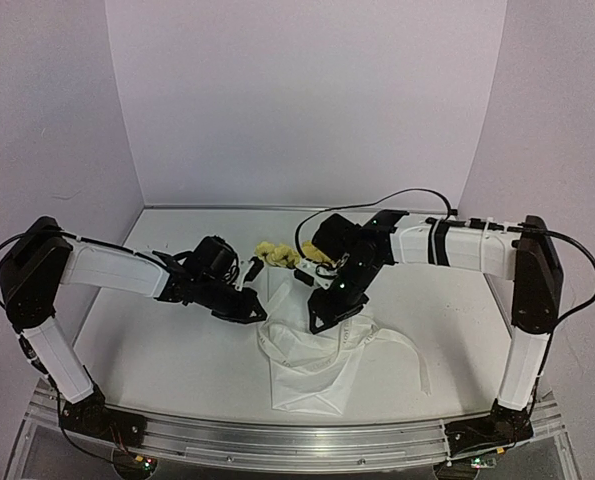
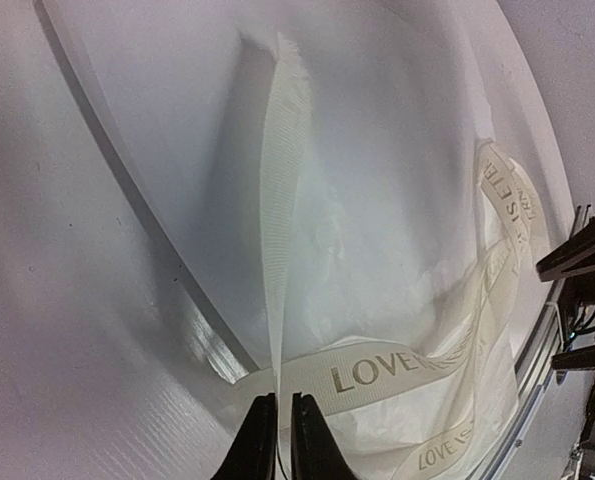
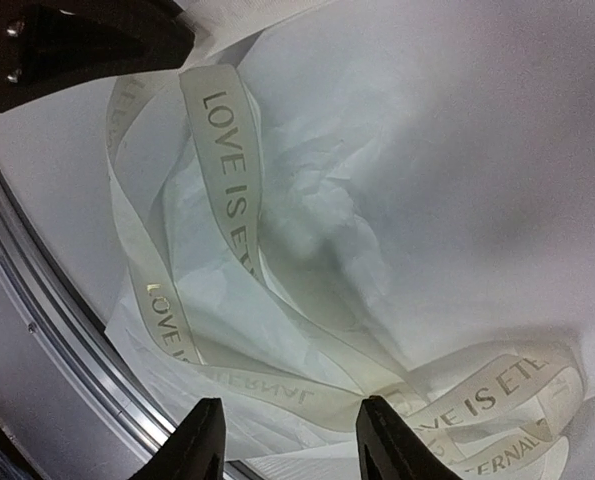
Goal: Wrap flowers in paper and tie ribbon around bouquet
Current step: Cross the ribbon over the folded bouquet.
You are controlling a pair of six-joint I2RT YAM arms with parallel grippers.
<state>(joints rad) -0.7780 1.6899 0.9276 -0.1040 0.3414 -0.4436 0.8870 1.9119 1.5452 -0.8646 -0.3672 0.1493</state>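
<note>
Top external view: a white counter [image 1: 157, 340], with both arms meeting at frame centre.
Paper [image 1: 302, 375]: a crumpled white bundle at lower centre, beneath the right arm.
Ribbon [image 2: 377, 372]: cream, printed "LOVE", looped across the paper.
Flowers [image 1: 277, 254]: pale yellow blooms at centre, just above the paper.
Left jaws: pinched together on an edge-on ribbon strand.
Right jaws: spread apart above ribbon loops.

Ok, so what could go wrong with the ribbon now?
The left gripper pinches the ribbon only at its very fingertips, so the strand might slip out when pulled. The ribbon also lies in loose, crossing loops over the crinkly paper under the open right gripper, so a tug might snag a loop or drag the thin paper askew.
</note>
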